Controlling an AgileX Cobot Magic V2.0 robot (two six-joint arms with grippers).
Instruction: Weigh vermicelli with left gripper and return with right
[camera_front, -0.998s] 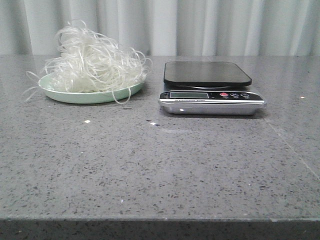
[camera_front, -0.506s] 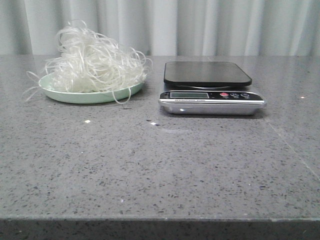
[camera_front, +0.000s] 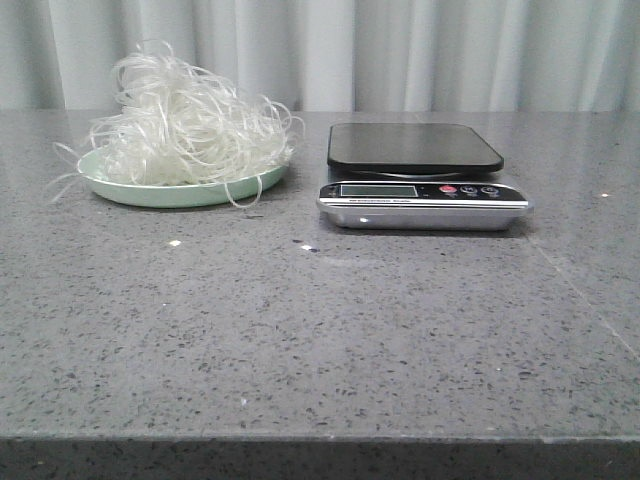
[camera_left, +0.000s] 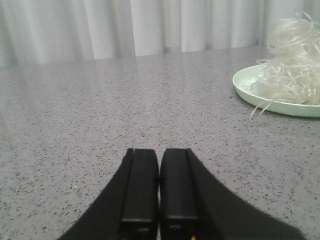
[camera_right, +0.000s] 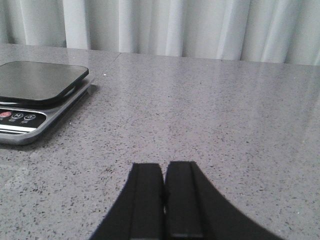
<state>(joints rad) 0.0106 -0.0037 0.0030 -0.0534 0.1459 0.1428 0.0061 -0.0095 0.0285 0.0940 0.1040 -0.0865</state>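
Where the grey speckled stone tabletop (camera_front: 320, 330) runs back toward the pale pleated curtain (camera_front: 400, 50), the vermicelli (camera_front: 185, 125) sits at rear left: one fluffy heap of thin, curly, translucent white strands, piled on a pale green round plate (camera_front: 150, 192) and spilling over its rim, several loose strands trailing onto the table. Just beside the plate, to its right and apart from it: a digital kitchen scale (camera_front: 420, 175), black weighing platform bare, silver base, blank display (camera_front: 378, 190), one red button (camera_front: 448, 189) and two dark ones. Left gripper (camera_left: 159, 187): black, fingers pressed together, holding nothing, low over bare tabletop, well apart from the plate (camera_left: 280, 102) and vermicelli (camera_left: 295, 65). Right gripper (camera_right: 164, 187): black, fingers likewise closed on nothing, low over the table, well apart from the scale (camera_right: 40, 97).
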